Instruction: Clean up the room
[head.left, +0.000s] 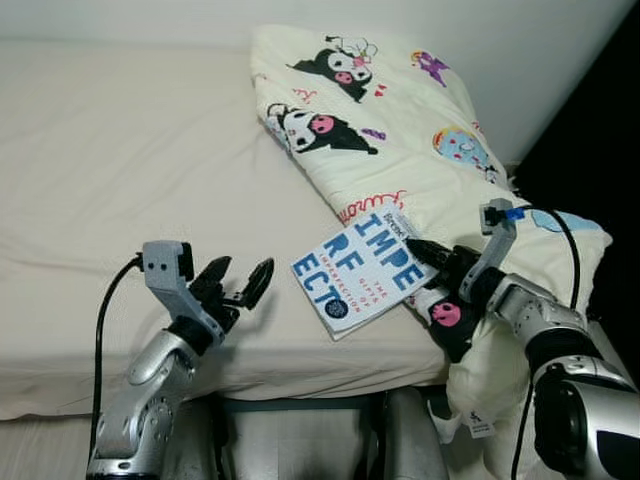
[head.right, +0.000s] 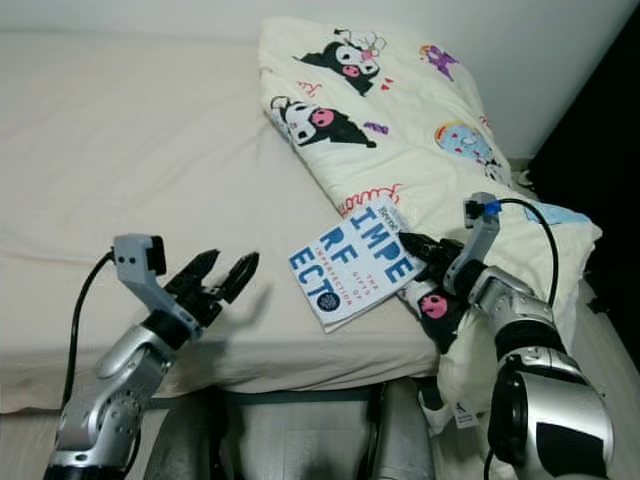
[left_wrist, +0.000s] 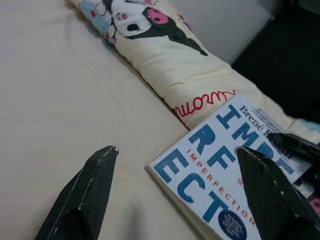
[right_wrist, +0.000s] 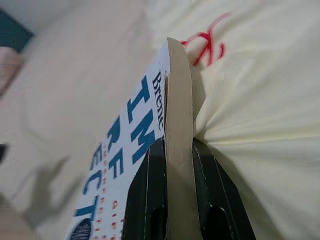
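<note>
The right gripper (right_wrist: 172, 150) pinched the book (head.left: 362, 272) edge, clearest at its wrist, beside the quilt (head.left: 400, 130); the left gripper (head.left: 240, 280) gaped nearby.

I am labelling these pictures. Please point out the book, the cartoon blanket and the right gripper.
book (head.left: 362, 275): left eye view, middle of its white cover.
cartoon blanket (head.left: 375, 110): left eye view, upper printed part.
right gripper (head.left: 418, 246): left eye view, fingertips shut on the book's edge.

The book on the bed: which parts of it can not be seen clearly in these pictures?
- Book: the author line at its far corner is covered by the right pincer in the eye views.
- Left wrist view: cover bottom cut off by the edge.
- Small red subtitle: too small to read.
- Back cover: faces the bed.
</note>
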